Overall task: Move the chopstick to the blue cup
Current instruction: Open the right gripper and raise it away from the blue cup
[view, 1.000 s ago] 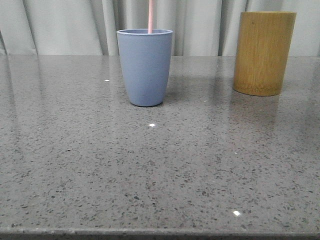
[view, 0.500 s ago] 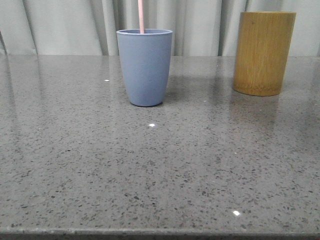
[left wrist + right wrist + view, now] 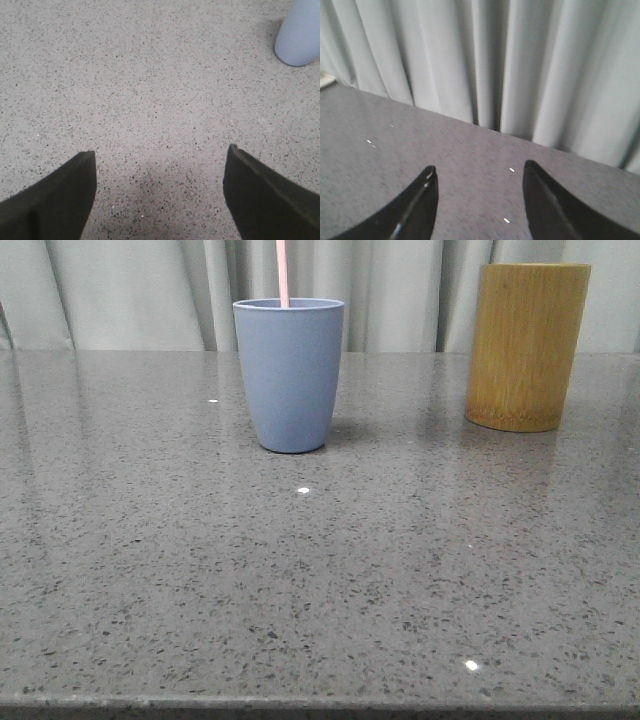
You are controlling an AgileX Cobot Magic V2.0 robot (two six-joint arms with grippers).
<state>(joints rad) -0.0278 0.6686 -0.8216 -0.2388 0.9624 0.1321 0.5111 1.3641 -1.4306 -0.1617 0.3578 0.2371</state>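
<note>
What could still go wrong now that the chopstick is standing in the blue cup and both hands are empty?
The chopstick rises well above the rim of the blue cup, so its top-heavy lean might tip this light cup if nudged. The open left hand sits low over the table with the cup nearby; a careless retreat could clip it. The open right hand faces the curtain, so its camera gives little warning.
</note>
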